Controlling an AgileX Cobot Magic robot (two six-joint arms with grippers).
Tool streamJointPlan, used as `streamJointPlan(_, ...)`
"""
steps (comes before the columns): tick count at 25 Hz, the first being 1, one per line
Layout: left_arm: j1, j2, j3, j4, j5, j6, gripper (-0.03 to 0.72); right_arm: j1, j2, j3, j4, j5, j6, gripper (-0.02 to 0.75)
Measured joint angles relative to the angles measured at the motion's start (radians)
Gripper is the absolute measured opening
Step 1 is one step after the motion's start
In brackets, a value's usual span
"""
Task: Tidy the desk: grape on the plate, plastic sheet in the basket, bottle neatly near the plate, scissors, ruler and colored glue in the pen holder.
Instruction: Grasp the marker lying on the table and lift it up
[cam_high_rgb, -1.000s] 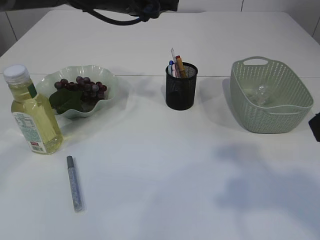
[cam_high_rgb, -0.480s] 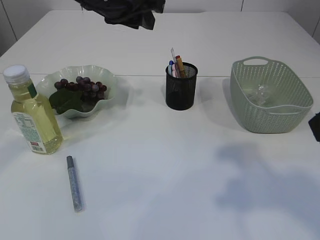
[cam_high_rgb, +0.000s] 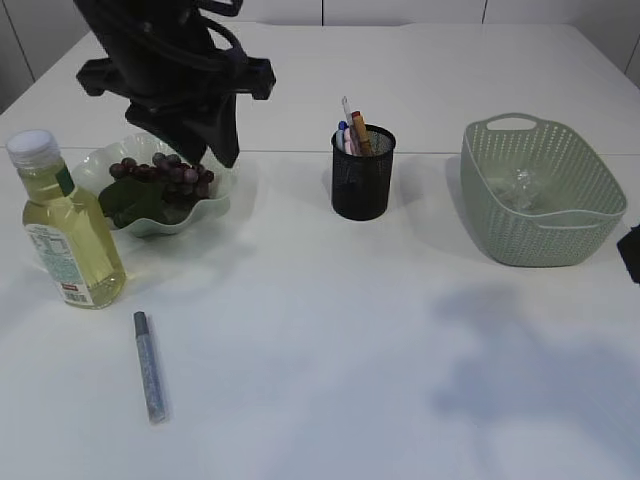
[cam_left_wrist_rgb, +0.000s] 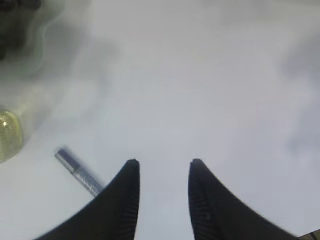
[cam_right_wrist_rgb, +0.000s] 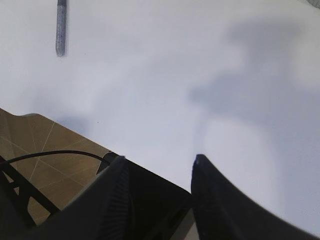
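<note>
Both pincers (cam_left_wrist_rgb: 162, 167) (cam_right_wrist_rgb: 160, 165) parted, empty.

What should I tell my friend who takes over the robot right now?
Left end effector: open, empty, up above the table near the glue pen.
Right end effector: open, empty, at the table's near edge.
Done: grapes on the plate; plastic sheet in the basket; bottle upright beside the plate; several items already stand in the pen holder.
Left: the glue pen lies on the table in front of the bottle and goes in the pen holder.

The bottle (cam_high_rgb: 64, 221) carries a label, but its print is too small to read.
</note>
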Motion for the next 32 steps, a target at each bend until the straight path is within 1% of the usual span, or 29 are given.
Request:
streamJointPlan(2,0.0,0.0,0.0,0.011,0.029,-0.02,0.246,0.0,0.0,0.0,0.0,0.0,0.0,0.342)
streamJointPlan(9,0.0,-0.002,0.0,0.003,0.041,-0.07,0.246,0.0,0.0,0.0,0.022,0.0,0.0,0.342)
streamJointPlan(12,0.0,-0.003,0.009,0.003,0.041,-0.109,0.246,0.0,0.0,0.0,0.022,0.0,0.004,0.342)
streamJointPlan(15,0.0,-0.008,0.077,0.003,0.041,-0.168,0.246,0.0,0.0,0.0,0.022,0.0,0.015,0.342)
streamJointPlan(21,0.0,-0.008,0.258,0.003,0.038,-0.258,0.246,0.0,-0.006,0.0,0.023,0.0,0.063,0.342)
streamJointPlan(23,0.0,-0.009,0.296,0.029,0.036,-0.297,0.248,0.0,-0.011,0.0,0.023,0.0,0.07,0.342)
streamJointPlan(25,0.0,-0.009,0.327,0.054,0.034,-0.342,0.248,0.0,-0.012,0.0,0.023,0.0,0.081,0.342)
streamJointPlan(32,0.0,-0.011,0.38,0.142,0.021,-0.53,0.248,0.0,-0.027,0.0,0.023,0.0,0.084,0.342)
